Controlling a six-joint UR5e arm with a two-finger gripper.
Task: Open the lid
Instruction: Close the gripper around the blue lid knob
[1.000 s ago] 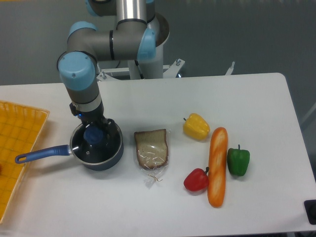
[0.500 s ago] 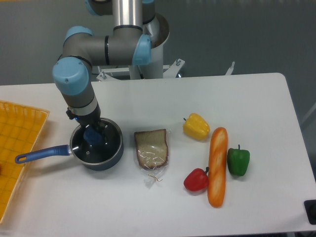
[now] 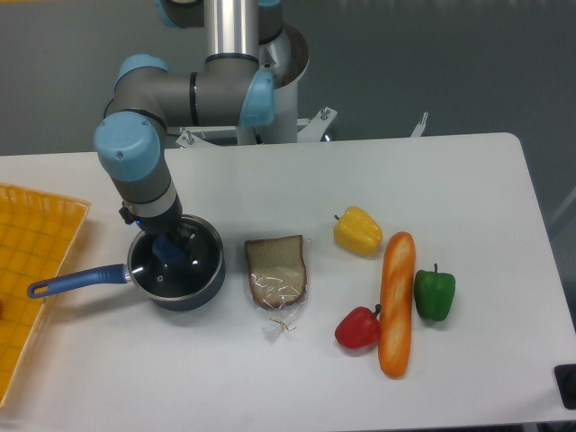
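From the fixed camera, the end effector [image 3: 169,245] reaches down over the dark blue saucepan [image 3: 176,270] at the left of the white table [image 3: 468,180], its fingers open at the blue knob of the lid [image 3: 170,260]. The lid sits flat on the saucepan's rim, its glass showing the dark interior. The saucepan's long blue handle [image 3: 76,280] points left toward an orange tray [image 3: 27,270] at the table's left edge. Just right of the saucepan lies a wrapped bread slice [image 3: 277,273]. Farther right are a yellow pepper [image 3: 358,230], a baguette [image 3: 397,302], a red pepper [image 3: 358,328] and a green pepper [image 3: 435,293].
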